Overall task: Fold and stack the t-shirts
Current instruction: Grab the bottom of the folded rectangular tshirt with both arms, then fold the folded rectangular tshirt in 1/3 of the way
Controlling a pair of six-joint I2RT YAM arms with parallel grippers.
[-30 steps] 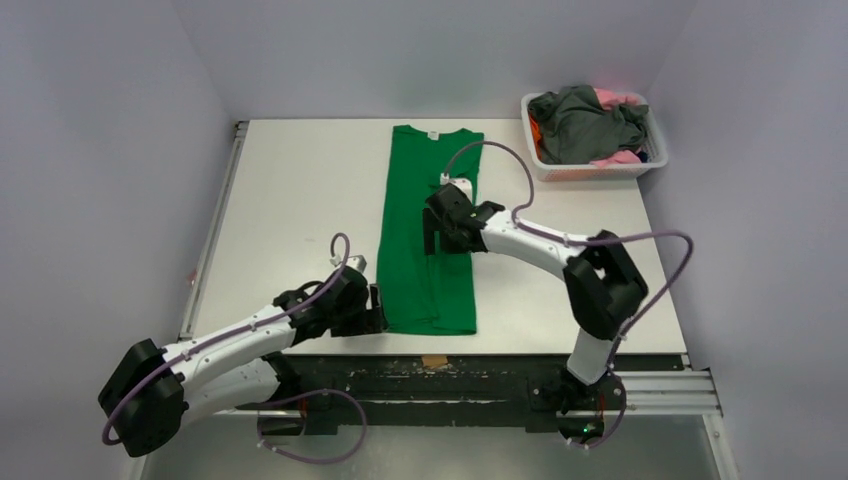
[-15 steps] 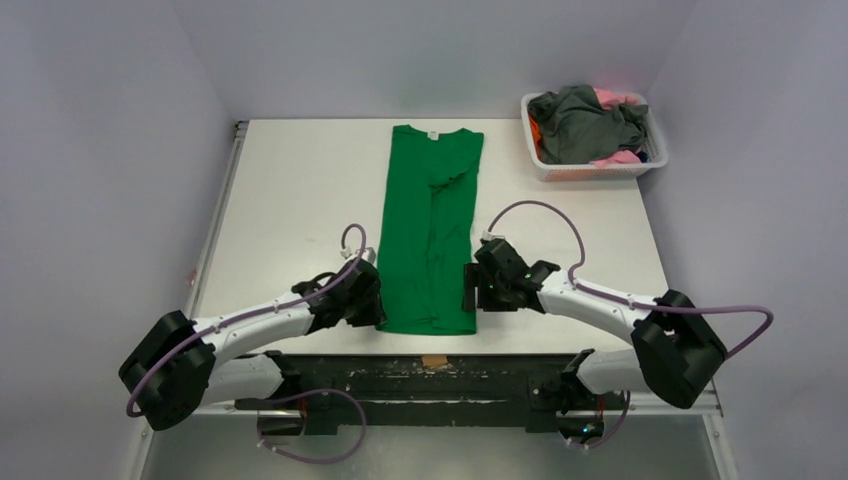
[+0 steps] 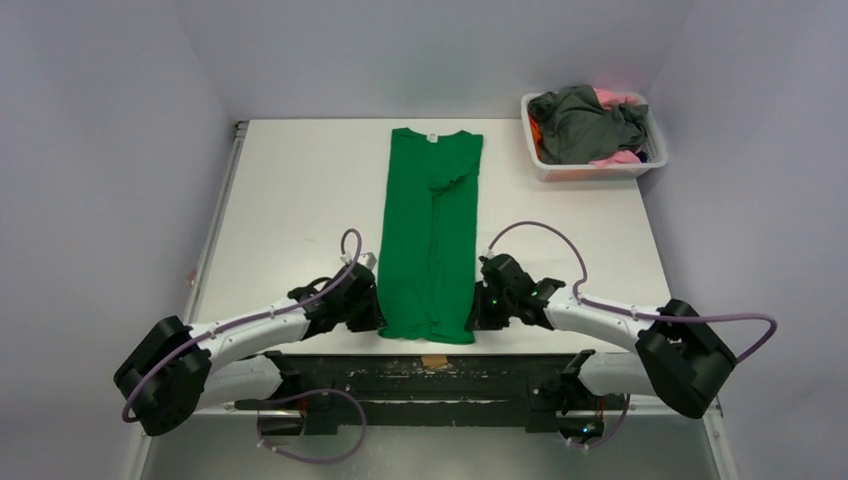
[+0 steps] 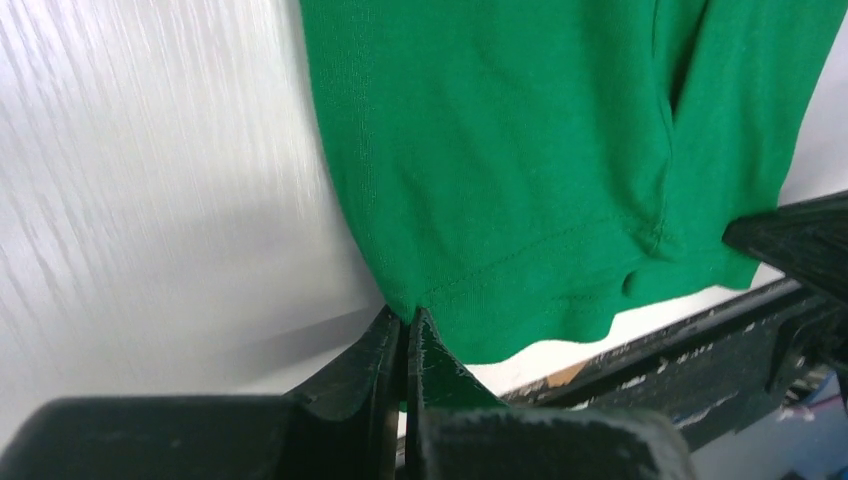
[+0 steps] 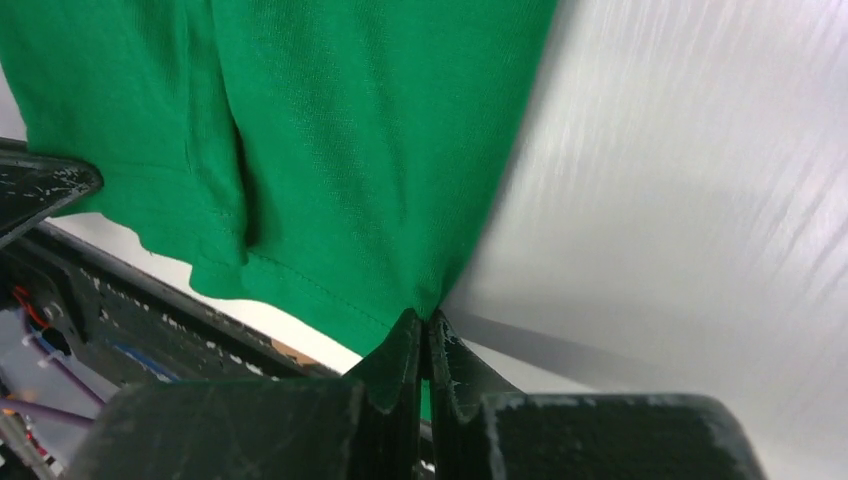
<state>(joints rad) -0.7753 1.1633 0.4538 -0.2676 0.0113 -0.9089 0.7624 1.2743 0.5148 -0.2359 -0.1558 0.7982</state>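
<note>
Brought the right gripper (image 5: 425, 325) down from mid-shirt to the hem within the last second, so now pinching both hem corners of the green t-shirt (image 3: 430, 230), right gripper and left gripper (image 4: 405, 322) alike; set, probably, to fold hem to collar. Counted: one green t-shirt lying flat, left of the white basket (image 3: 590, 173); one basket, heaped with grey, pink and orange shirts (image 3: 585, 122), number unclear; two grippers.

Robot lab, plain enclosure walls (image 3: 430, 50), railed table (image 3: 300, 190)
</note>
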